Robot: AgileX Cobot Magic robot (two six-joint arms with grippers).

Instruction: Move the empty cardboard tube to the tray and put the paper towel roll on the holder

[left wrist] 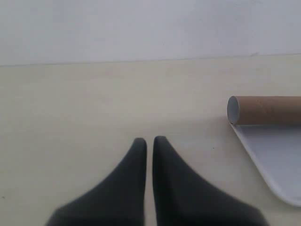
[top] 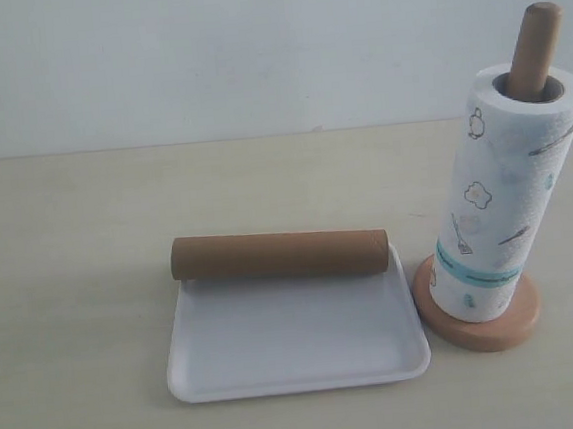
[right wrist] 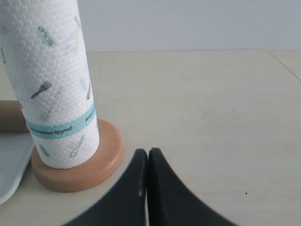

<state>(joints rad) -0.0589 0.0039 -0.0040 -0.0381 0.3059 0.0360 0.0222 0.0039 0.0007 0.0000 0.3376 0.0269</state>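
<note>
The brown cardboard tube [top: 280,255] lies across the far rim of the white tray [top: 299,359]. The paper towel roll [top: 502,206] stands upright on the wooden holder [top: 480,323], whose pole tip [top: 536,44] pokes out of the core. Neither gripper shows in the exterior view. In the left wrist view my left gripper [left wrist: 149,140] is shut on nothing, over bare table, with the tube's end [left wrist: 263,110] and tray corner [left wrist: 277,162] off to one side. My right gripper [right wrist: 147,152] is shut and empty, just beside the holder base [right wrist: 80,172] and the roll [right wrist: 54,80].
The pale wooden table [top: 73,293] spreads around the tray and holder. A plain light wall [top: 252,47] rises behind the table's far edge. Nothing else stands on the table in these views.
</note>
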